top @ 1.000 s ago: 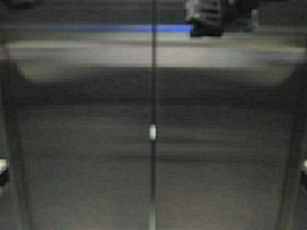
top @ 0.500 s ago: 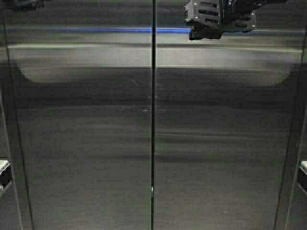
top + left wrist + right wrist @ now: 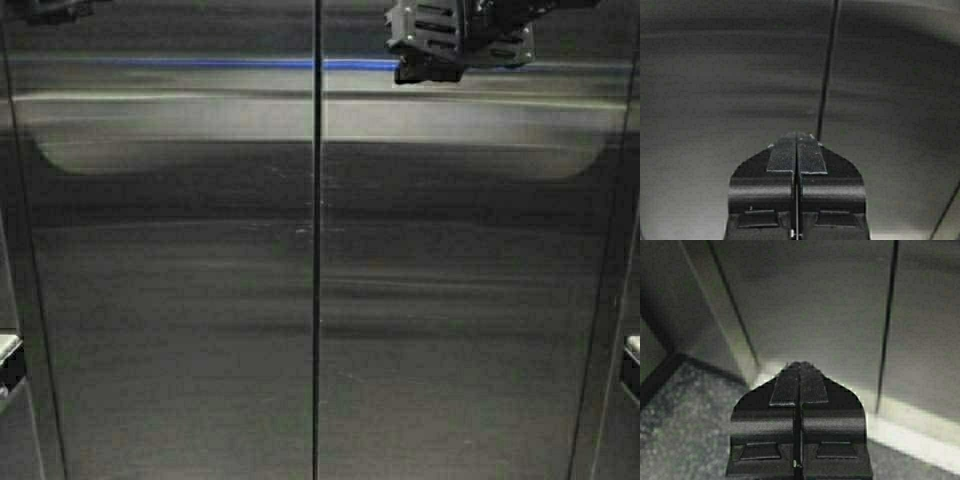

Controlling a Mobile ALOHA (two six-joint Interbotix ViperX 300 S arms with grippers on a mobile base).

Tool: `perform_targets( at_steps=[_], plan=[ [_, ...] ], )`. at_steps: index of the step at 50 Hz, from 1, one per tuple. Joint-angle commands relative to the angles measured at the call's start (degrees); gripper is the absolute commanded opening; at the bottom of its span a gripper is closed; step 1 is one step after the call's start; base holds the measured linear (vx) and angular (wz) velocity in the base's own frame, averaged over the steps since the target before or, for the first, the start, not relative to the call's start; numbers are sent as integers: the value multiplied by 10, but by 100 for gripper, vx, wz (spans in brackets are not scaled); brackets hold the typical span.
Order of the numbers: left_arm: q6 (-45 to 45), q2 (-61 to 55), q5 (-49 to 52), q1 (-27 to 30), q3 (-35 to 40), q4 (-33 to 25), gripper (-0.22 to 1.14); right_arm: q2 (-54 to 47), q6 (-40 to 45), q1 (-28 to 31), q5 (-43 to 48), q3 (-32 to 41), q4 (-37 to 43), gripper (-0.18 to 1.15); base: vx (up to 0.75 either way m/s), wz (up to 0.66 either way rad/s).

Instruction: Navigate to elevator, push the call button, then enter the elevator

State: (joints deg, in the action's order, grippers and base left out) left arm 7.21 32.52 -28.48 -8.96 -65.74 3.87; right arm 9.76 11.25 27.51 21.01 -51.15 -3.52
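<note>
Two tall brushed stainless-steel sliding doors of the elevator (image 3: 200,300) fill the high view, shut, their seam running down the centre. Against half a second ago the seam sits slightly further left (the base has shifted a little). No call button shows, so entry waits. Two tools: left tool (image 3: 796,150) and right tool (image 3: 799,380), pads pressed together, holding nothing.

High view faces the elevator (image 3: 200,300) close; both wrist views share its doors.
</note>
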Motion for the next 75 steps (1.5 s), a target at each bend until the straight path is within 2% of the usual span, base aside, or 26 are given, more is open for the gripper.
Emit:
perform_targets(
  at_steps=[1, 75],
  plan=[
    [1, 3, -4, -1, 9, 0, 2, 9, 0, 1, 4, 11, 1, 6, 0, 0],
    [4, 5, -4, -1, 10, 0, 2, 8, 0, 1, 4, 10, 1, 6, 0, 0]
  ],
)
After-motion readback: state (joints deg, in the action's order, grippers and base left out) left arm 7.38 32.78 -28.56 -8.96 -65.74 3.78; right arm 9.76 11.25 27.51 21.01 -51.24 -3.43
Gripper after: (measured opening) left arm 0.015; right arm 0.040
